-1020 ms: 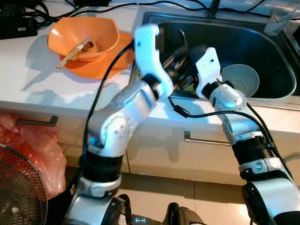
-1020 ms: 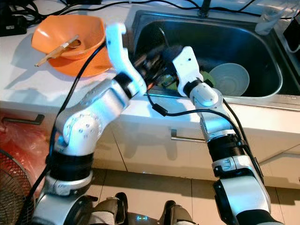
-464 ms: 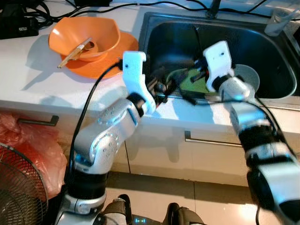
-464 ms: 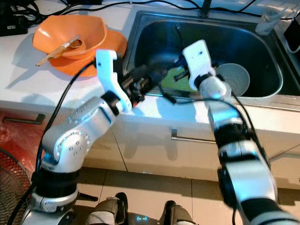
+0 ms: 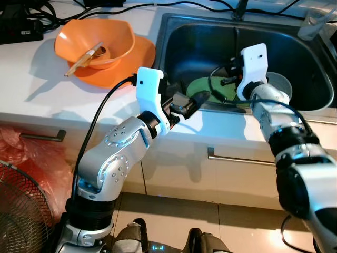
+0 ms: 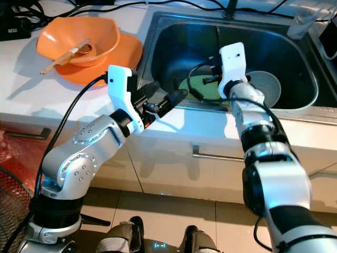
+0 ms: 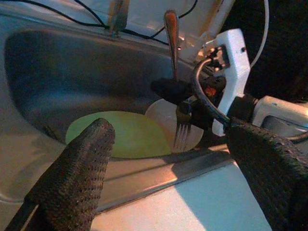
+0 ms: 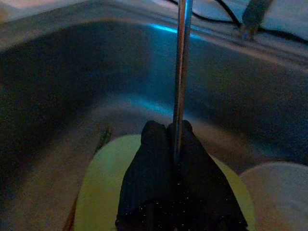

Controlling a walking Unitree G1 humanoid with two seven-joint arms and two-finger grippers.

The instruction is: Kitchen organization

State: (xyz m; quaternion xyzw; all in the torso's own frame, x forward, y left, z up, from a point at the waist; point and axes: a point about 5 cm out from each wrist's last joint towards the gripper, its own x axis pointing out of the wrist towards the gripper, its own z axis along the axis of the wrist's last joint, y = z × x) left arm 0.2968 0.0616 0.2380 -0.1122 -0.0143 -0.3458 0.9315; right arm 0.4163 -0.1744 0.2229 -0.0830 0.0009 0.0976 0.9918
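Two arms show in my head views. My left gripper [image 5: 192, 100] hangs at the near edge of the sink [image 5: 179, 39], fingers apart and empty. My right gripper [image 6: 210, 79] is over the sink, above a green plate [image 6: 202, 88]; a pale bowl [image 6: 266, 88] sits to its right. Far left on the counter is an orange bowl [image 5: 105, 39].

From my left wrist I see the right gripper pinching a fork [image 7: 175, 72], tines down over the plate.

From my right wrist, the fingers [image 8: 154, 183] are clamped on the fork's handle.
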